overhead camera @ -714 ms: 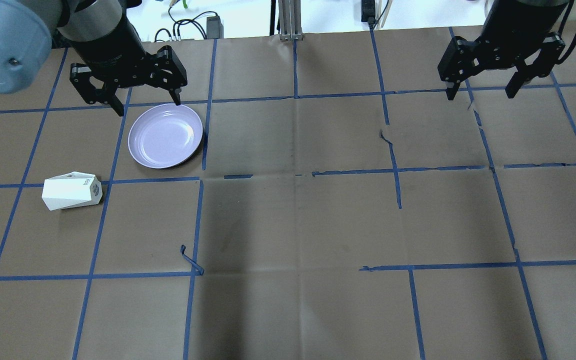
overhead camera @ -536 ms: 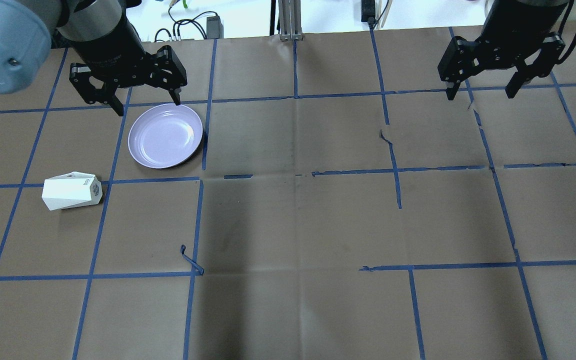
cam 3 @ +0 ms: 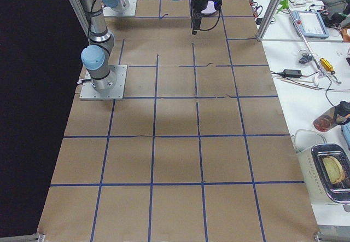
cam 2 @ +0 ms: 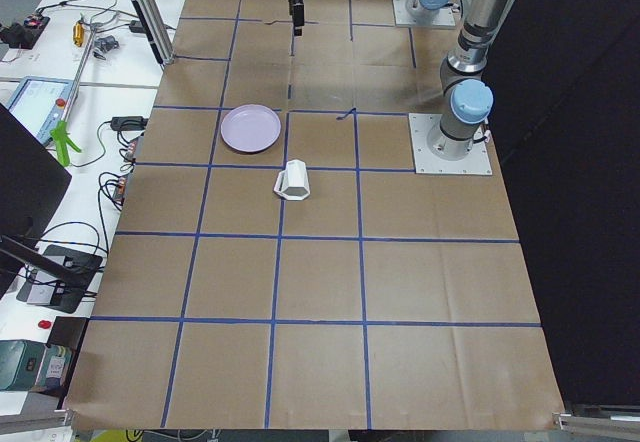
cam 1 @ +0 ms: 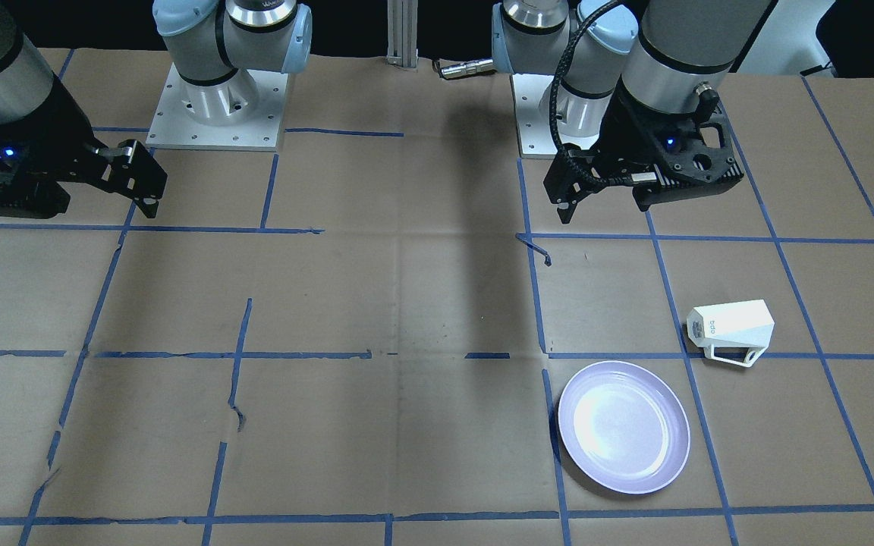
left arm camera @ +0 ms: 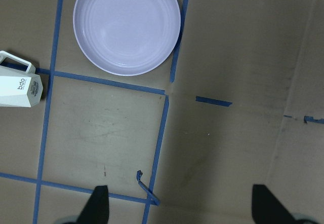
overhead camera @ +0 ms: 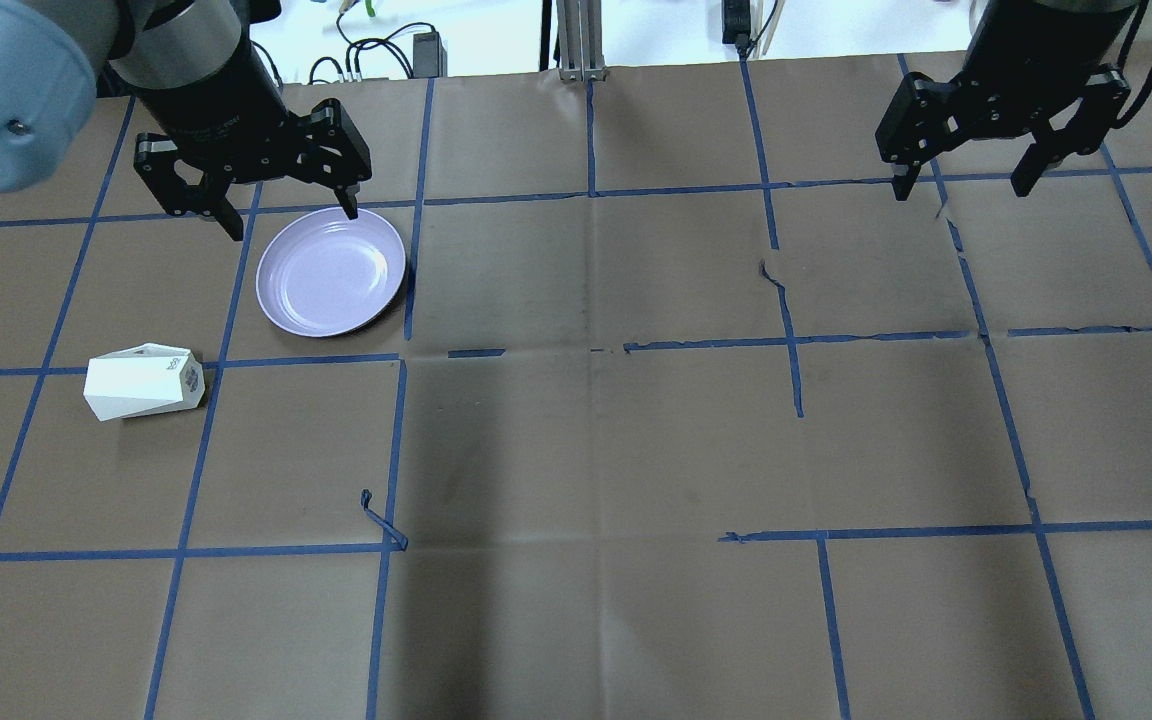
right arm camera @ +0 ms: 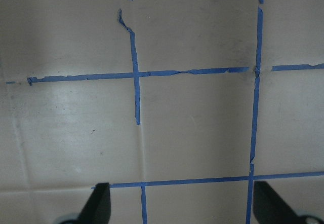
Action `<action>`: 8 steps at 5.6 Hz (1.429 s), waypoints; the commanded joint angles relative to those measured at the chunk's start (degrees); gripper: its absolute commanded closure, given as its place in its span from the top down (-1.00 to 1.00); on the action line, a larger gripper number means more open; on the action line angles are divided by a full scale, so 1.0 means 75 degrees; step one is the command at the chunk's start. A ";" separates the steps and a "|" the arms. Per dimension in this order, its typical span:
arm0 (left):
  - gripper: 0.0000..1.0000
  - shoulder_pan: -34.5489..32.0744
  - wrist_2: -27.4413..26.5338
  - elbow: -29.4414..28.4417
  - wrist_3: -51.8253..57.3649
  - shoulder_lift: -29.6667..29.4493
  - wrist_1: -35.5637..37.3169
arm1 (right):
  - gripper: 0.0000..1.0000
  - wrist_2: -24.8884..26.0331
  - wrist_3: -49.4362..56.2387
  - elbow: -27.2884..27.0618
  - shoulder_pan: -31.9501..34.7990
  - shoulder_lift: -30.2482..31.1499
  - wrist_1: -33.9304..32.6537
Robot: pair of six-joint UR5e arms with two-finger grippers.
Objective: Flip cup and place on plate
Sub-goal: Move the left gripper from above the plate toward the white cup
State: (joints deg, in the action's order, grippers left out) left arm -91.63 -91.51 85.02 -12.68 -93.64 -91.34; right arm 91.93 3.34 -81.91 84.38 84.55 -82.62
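Glossy lavender plate (overhead camera: 331,272), matt white cup (overhead camera: 141,385), table (overhead camera: 636,450) covered in matt brown paper.

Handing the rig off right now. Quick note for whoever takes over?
Left gripper: open, empty, raised above the table.
Right gripper: open, empty, raised, far from the job's things.
Cup: lying on its side on the table, apart from the plate, handle pointing away from the robot.
Plate: flat on the table, empty.
Done: nothing yet.
Left: grasp the cup, flip it, set it on the plate.
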 commanded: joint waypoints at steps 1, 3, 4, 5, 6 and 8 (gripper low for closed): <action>0.99 0.0646 0.0059 -0.0086 0.0851 -0.0088 0.0026 | 1.00 0.0000 0.0000 0.0000 0.0000 0.0000 0.0000; 0.99 0.3053 0.0072 -0.0227 0.3550 -0.0194 -0.0009 | 1.00 0.0000 0.0000 0.0000 0.0000 0.0000 0.0000; 0.99 0.4202 0.0083 -0.0239 0.5155 -0.0391 0.0015 | 1.00 0.0000 0.0000 0.0000 0.0000 0.0000 0.0000; 0.99 0.5316 0.0084 -0.0343 0.6819 -0.0753 0.0084 | 1.00 0.0000 0.0000 0.0000 0.0000 0.0000 0.0000; 0.99 0.6011 0.0095 -0.0495 0.7891 -0.1105 0.0143 | 1.00 0.0000 0.0000 0.0000 0.0000 0.0000 0.0000; 0.99 0.6229 0.1354 -0.0439 0.8043 -0.1458 0.0028 | 1.00 0.0000 0.0000 0.0000 0.0000 0.0000 0.0000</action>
State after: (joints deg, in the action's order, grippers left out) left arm -45.81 -85.80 81.49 46.69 -103.13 -90.62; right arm 91.93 3.34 -81.91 84.38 84.55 -82.62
